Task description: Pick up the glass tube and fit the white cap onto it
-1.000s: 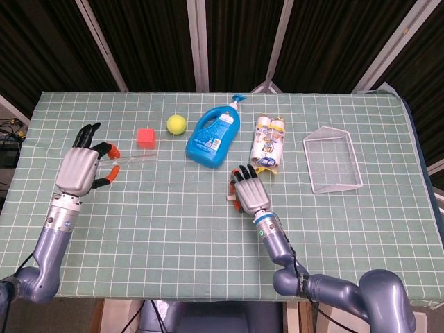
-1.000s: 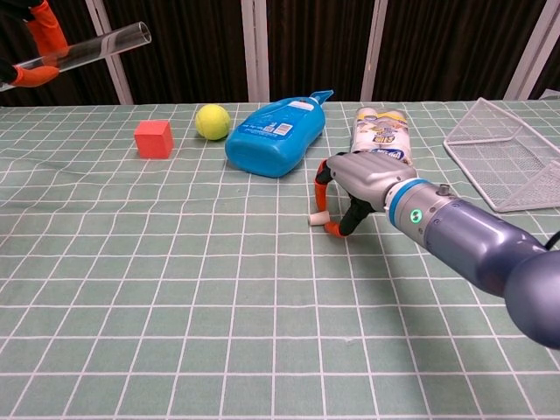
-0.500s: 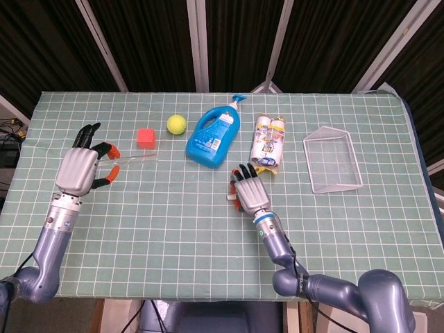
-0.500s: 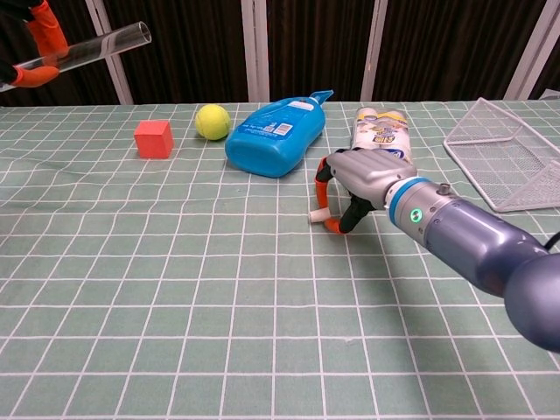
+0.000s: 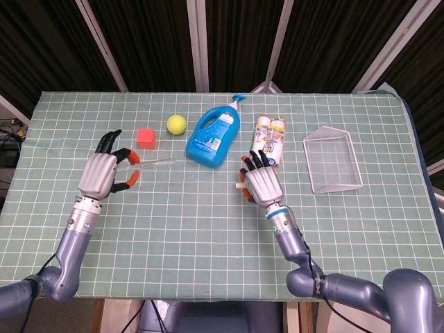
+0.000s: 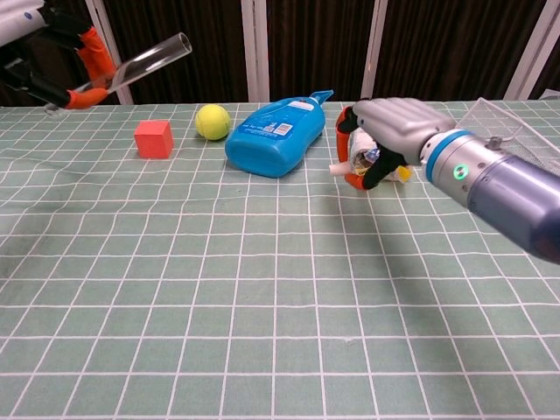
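My left hand [image 5: 104,172] holds the clear glass tube [image 5: 154,164] above the table's left side, with the tube's open end pointing right. In the chest view this left hand [image 6: 54,54] is at the top left and the tube [image 6: 144,61] slants up to the right. My right hand [image 5: 262,184] hovers above the table near the middle and pinches the small white cap [image 5: 239,186] at its left side. The chest view shows the right hand [image 6: 389,127] raised off the cloth, the white cap [image 6: 337,166] between its orange fingertips. Tube and cap are well apart.
A red cube [image 5: 145,137], a tennis ball [image 5: 176,124] and a lying blue detergent bottle [image 5: 211,135] sit along the back. A pack of small bottles [image 5: 272,142] lies just behind my right hand. A wire basket [image 5: 333,161] stands at the right.
My right hand rose off the cloth with the white cap and moved back and right. My left hand moved right toward the middle, carrying the tube.
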### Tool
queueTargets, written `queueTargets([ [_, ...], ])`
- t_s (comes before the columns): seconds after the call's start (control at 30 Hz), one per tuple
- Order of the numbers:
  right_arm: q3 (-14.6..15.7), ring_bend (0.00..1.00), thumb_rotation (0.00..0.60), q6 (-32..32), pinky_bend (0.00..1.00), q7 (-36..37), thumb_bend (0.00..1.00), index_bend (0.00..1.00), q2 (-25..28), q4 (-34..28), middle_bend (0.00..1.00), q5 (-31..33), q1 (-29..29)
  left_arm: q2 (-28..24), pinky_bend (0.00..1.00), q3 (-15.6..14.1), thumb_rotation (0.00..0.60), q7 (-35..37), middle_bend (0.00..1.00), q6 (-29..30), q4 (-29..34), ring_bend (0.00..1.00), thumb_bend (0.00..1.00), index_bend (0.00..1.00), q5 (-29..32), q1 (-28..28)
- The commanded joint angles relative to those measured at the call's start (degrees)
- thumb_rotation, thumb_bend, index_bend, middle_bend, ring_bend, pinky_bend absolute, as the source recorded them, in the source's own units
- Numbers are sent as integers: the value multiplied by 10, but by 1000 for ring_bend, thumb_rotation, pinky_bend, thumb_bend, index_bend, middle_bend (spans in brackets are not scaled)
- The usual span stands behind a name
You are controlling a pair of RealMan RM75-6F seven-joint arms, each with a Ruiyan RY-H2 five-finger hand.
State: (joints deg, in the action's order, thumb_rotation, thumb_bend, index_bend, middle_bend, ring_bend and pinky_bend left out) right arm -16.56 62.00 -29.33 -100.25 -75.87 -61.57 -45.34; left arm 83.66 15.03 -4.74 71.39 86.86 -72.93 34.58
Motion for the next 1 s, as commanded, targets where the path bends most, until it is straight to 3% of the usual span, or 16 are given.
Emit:
queueTargets([
  [0.03, -6, 75, 600, 22, 42, -3, 466, 597, 34, -33, 200, -12, 12, 32, 0, -4, 600, 23, 513, -8, -27, 54, 629, 529, -2, 8],
  [0.27, -24, 75, 600, 51, 42, -12, 466, 597, 89, -78, 200, -15, 26, 98, 0, -15, 600, 57, 513, -18, -104, 54, 629, 530, -9, 17],
  [0.5, -34, 74, 600, 87, 42, -20, 466, 597, 116, -101, 200, -67, 17, 148, 0, -11, 600, 72, 513, -17, -152, 54, 629, 531, -12, 27],
  [1.0, 12, 74, 600, 113, 42, -44, 466, 598, 110, -72, 200, -191, -5, 204, 0, 3, 600, 82, 513, -2, -190, 54, 629, 530, -26, 42],
])
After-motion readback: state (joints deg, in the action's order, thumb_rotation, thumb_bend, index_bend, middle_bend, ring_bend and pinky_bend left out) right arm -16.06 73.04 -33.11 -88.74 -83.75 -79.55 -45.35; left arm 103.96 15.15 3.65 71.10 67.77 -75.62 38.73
